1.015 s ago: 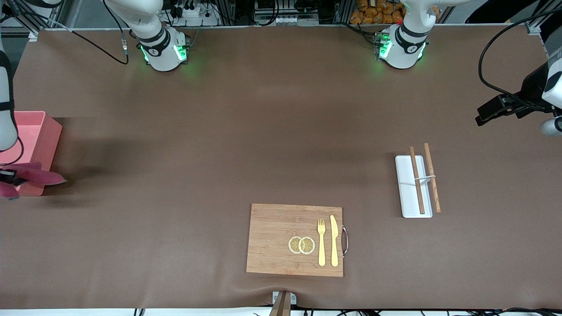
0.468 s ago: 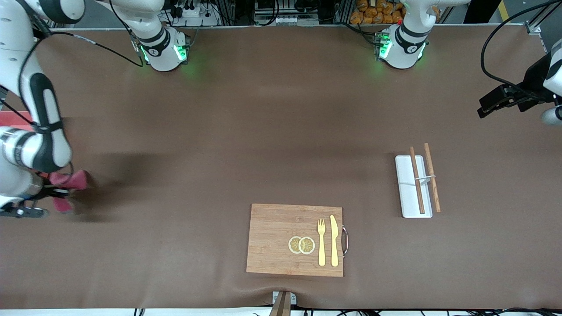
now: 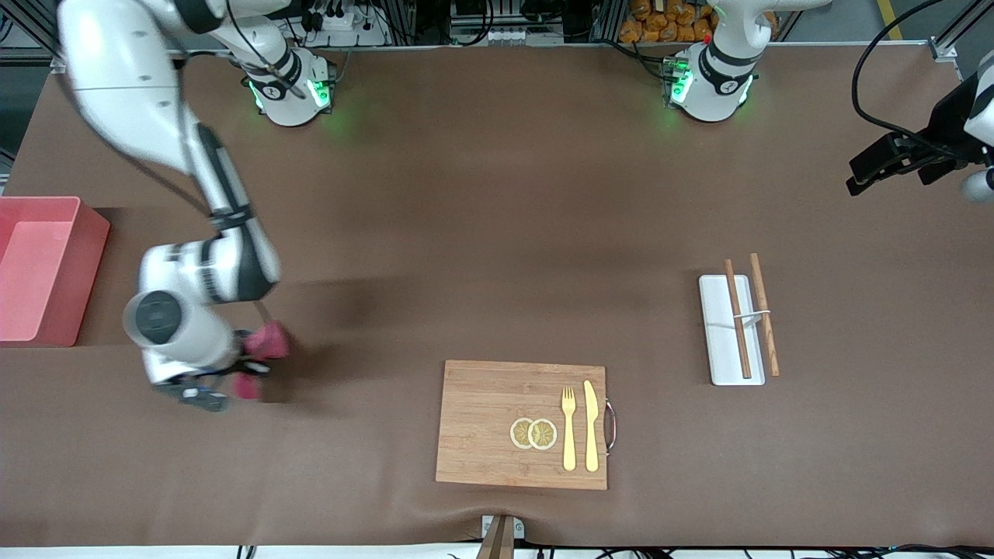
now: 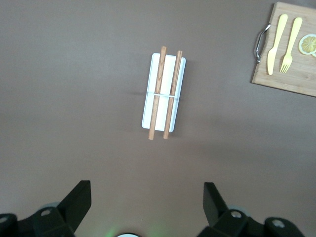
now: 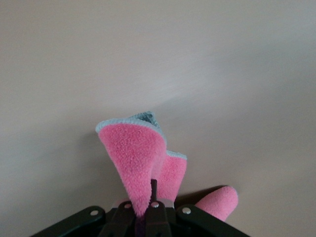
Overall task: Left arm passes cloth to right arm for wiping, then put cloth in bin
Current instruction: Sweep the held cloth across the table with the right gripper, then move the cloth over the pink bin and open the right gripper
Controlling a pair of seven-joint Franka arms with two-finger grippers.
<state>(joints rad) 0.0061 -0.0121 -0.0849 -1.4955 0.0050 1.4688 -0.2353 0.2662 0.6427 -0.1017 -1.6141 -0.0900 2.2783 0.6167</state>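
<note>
From the front camera, the right gripper [image 3: 233, 373] hangs over bare worktop [image 3: 466, 233] between the bin [image 3: 43, 268] and the wooden board [image 3: 522, 424], its jaws clamped on the cloth [image 3: 260, 353]. The left gripper [image 3: 893, 167] waits above the worktop's edge, toward the left arm's end from the white tray [image 3: 730, 330].

Left wrist view: jaws spread wide above the tray [image 4: 164, 92] with chopsticks [image 4: 164, 94].

Right wrist view: the cloth [image 5: 143, 158] bunches up out of the closed jaws.
</note>
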